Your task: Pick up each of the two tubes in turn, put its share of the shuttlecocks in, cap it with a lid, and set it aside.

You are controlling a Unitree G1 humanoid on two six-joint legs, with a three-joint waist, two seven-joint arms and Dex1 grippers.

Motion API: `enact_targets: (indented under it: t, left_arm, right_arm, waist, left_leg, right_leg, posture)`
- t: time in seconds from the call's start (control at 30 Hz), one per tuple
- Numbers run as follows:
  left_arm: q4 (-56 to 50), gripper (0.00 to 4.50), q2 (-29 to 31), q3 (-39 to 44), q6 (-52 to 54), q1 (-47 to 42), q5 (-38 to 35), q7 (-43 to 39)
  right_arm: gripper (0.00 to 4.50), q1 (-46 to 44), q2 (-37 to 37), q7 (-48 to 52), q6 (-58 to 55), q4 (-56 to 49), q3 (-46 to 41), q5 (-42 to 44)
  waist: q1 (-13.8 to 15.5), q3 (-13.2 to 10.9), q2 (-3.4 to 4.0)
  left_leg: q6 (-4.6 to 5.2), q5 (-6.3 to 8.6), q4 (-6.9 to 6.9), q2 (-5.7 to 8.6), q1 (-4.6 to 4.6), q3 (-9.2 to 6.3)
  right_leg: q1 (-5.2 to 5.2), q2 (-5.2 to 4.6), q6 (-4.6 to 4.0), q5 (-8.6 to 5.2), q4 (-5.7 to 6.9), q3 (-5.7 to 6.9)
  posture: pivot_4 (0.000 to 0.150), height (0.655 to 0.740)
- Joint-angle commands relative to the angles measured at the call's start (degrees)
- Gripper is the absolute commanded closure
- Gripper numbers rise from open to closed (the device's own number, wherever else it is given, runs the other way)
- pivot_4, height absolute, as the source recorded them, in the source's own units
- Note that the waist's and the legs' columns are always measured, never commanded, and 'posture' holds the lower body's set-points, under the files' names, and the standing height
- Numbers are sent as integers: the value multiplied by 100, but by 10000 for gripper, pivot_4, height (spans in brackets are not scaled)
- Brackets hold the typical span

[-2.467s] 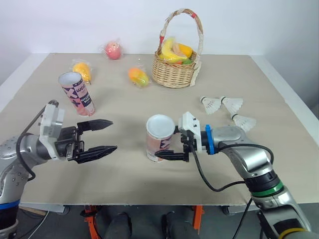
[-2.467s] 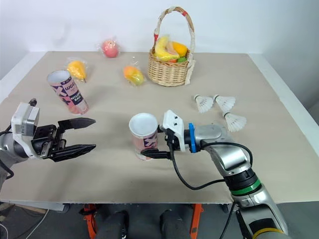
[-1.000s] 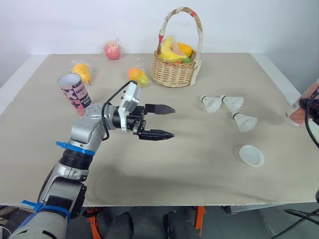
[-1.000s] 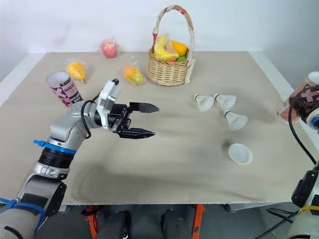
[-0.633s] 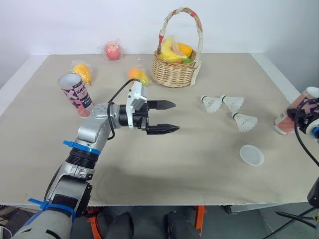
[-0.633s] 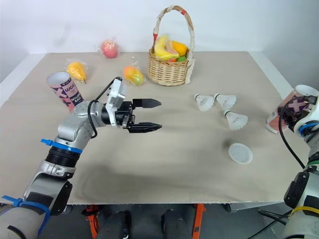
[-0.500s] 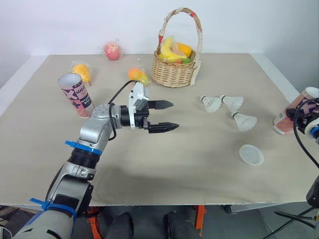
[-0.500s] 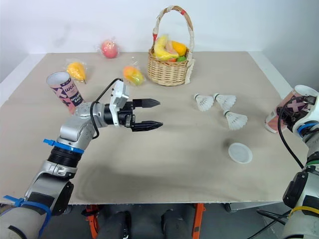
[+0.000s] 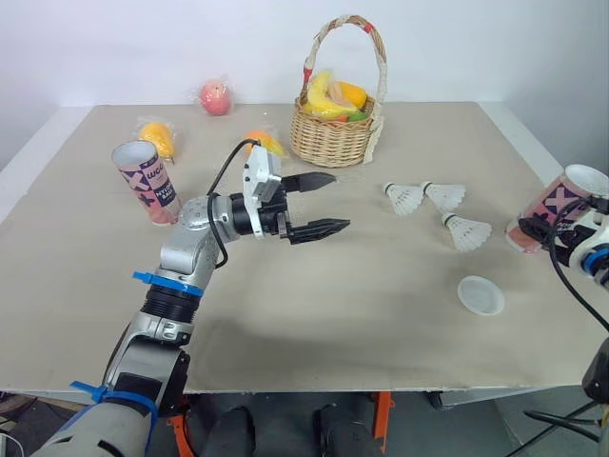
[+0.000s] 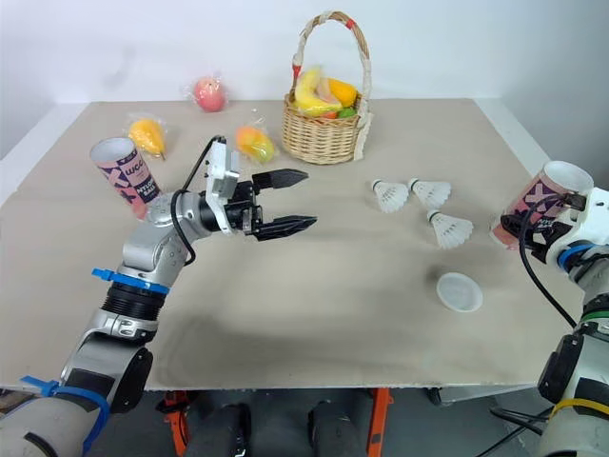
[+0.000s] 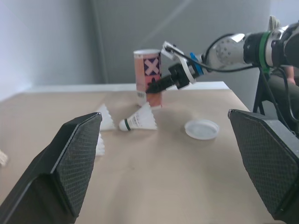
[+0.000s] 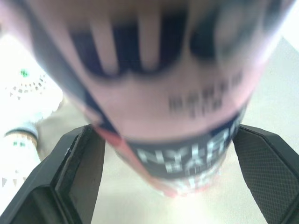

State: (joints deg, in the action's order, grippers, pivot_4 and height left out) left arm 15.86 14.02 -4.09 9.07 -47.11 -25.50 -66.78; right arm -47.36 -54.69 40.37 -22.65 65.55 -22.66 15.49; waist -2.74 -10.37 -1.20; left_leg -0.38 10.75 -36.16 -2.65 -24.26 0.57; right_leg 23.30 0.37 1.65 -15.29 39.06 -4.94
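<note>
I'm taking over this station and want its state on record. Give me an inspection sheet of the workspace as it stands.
Surface: beige flat tabletop, no spills seen.
Job's things: one pink printed tube stands open at the left. The second pink printed tube is upright at the right edge. Three white feather shuttlecocks lie loose on the right, with a round white lid in front of them.
Clutter: woven wicker basket holding fruit; three plastic-wrapped fruits towards the back.
Hands: left hand open and holding nothing, over mid-table. Right hand grips the second pink printed tube.
Cables: a black cable loops at each wrist.
Surroundings: white wall behind.
</note>
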Motion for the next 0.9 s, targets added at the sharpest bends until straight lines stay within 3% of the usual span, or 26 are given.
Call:
enact_targets:
  t: [0.03, 0.23, 0.43, 0.57, 0.63, 0.77, 0.9]
  left_arm:
    - [-107, 0, -57, 109, -114, 9, -125, -56]
    - [-160, 0, -44, 73, -100, 81, -149, -162]
    - [-645, 0, 102, 274, 76, 325, -392, -76]
    - [-1397, 0, 591, 683, 517, 967, -573, 340]
    - [-1746, 0, 813, 905, 724, 1351, -606, 670]
    - [-2304, 0, 1004, 1296, 860, 2144, -386, 1593]
    - [-2668, 0, 732, 1783, 891, 2781, -168, 2997]
  right_arm:
    - [210, 101, -314, 244, -69, -436, -72, 87]
    - [210, 638, -398, 870, -320, -1143, -70, 226]
    - [210, 1965, -679, 1473, -808, -2528, -360, 509]
    - [210, 3318, -545, 1882, -1286, -5159, -630, 1102]
    - [210, 3587, -337, 1892, -1476, -6346, -438, 1412]
    - [210, 3174, 332, 1578, -1553, -7566, 461, 1601]
    - [210, 2214, 1383, 1094, -1287, -7707, 1465, 1329]
  waist:
    - [1, 0, 0]
    - [0, 0, 1]
    - [14, 2, 3]
    - [0, 4, 7]
    - [-92, 12, 20]
    - [-167, 7, 2]
    - [-159, -6, -20]
  left_leg:
    - [0, 0, 0, 1, 0, 1]
    - [0, 0, -3, 2, 1, 2]
    - [1, 1, -11, 2, -2, 3]
    - [2, 2, -13, 2, -4, 0]
    - [1, 3, -15, -9, 10, 3]
    - [-5, -1, -20, -27, 22, -20]
    - [-8, -37, -23, -19, 42, -40]
  right_leg:
    - [0, -1, 1, 0, 0, 0]
    - [-1, -1, 7, 1, 0, -2]
    - [-3, -4, 11, 0, 0, -3]
    - [-4, -6, 18, -3, 1, -2]
    - [-4, 8, 46, -19, 7, -18]
    - [-13, 33, 37, 10, 10, -5]
    - [-23, 37, 39, 60, 9, -9]
  posture:
    - [1500, 7400]
    - [1500, 7400]
    - [1500, 7400]
    - [1500, 7400]
    - [1500, 7400]
    - [1500, 7400]
    - [1500, 7400]
